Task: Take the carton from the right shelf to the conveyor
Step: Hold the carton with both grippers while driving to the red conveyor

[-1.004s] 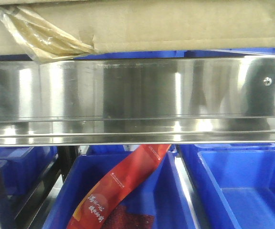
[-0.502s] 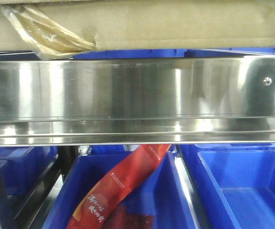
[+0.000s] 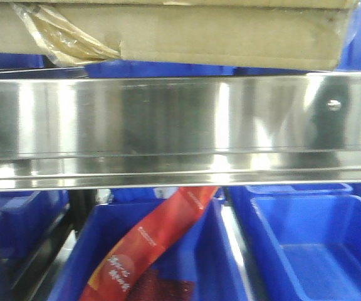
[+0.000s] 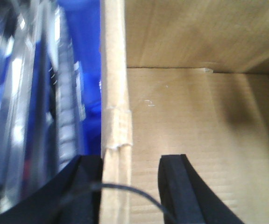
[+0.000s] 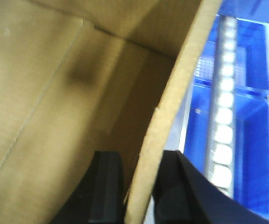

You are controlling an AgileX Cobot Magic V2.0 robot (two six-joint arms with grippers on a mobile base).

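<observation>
- The carton (image 3: 230, 37) is seen at the top of the front view, just above the shelf's (image 3: 168, 119) mirror-bright steel rail, with a thin strip of blue between them. Whether it rests on anything cannot be told.
- A yellowish tape scrap (image 3: 61, 37) is stuck to the carton's left end.
- A small screw (image 3: 334, 105) is set in the rail near its right end.
- Below the rail, blue bins (image 3: 306, 251) are lined up, and a red packet (image 3: 149, 244) is leaned in the middle one.
- The left gripper (image 4: 130, 163) is placed astride the carton's (image 4: 195, 140) side wall. The outer finger is pressed to it, and cardboard shows beside the inner one, so a firm clamp cannot be confirmed.
- The right gripper (image 5: 141, 172) is closed onto the opposite wall of the carton (image 5: 55, 93), with both fingers against the board.
</observation>
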